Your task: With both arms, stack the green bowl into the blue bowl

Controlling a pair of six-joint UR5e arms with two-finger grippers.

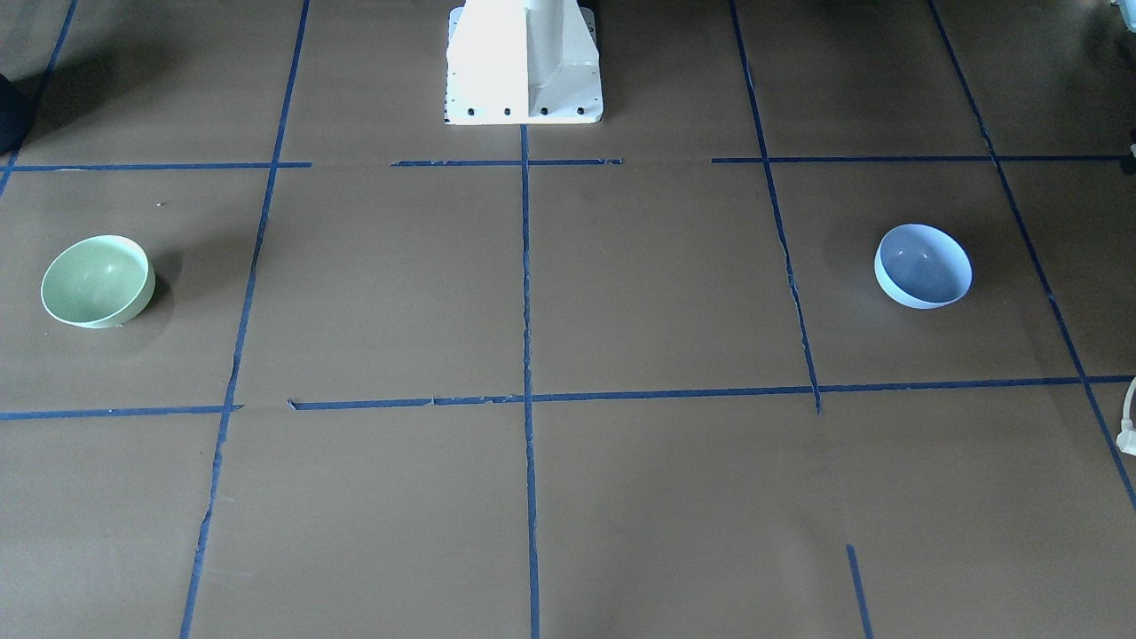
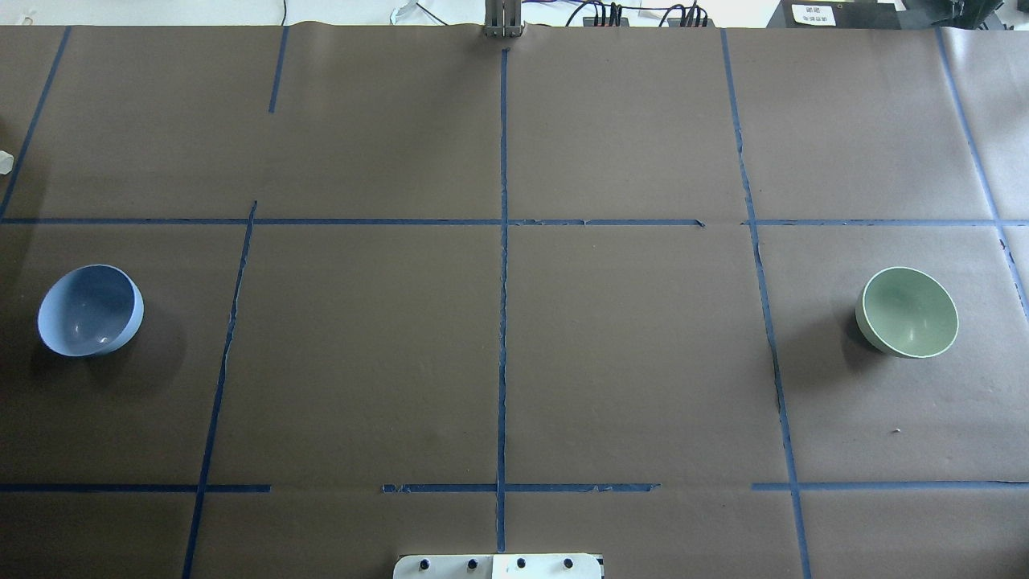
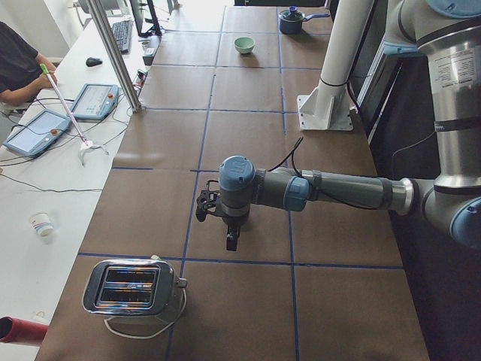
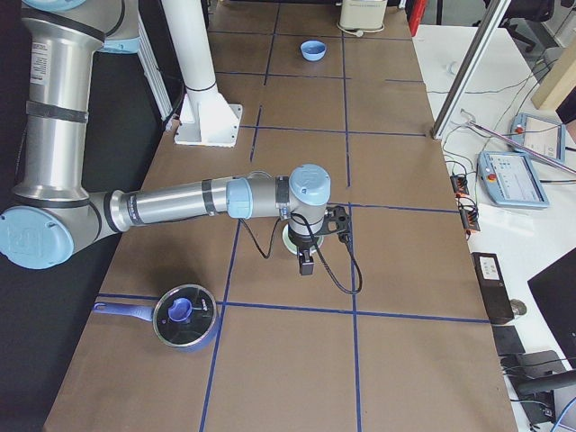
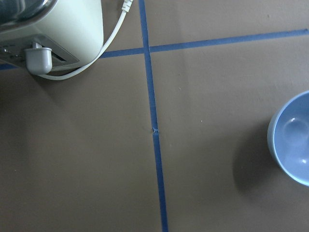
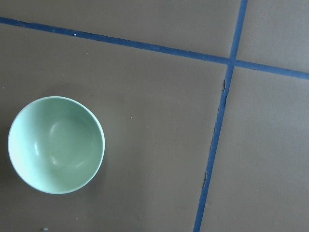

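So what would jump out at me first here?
Two matching bowls sit far apart on the brown table: the green bowl at the robot's right end, the blue bowl at its left. Side views show the left arm and the right arm stretched low over it.

The green bowl (image 2: 910, 312) is plain pale mint, the blue bowl (image 2: 90, 310) plain lavender-blue. The table (image 2: 362, 362) is brown, gridded with dark blue tape (image 2: 502, 322); the pedestal (image 1: 524, 62) white.

Below our right pincer (image 4: 306, 263) we see the pale green bowl (image 6: 56, 144) sitting upright and empty on the brown paper-covered table (image 6: 145, 159), well apart from two crossing blue tape lines (image 6: 214, 140).
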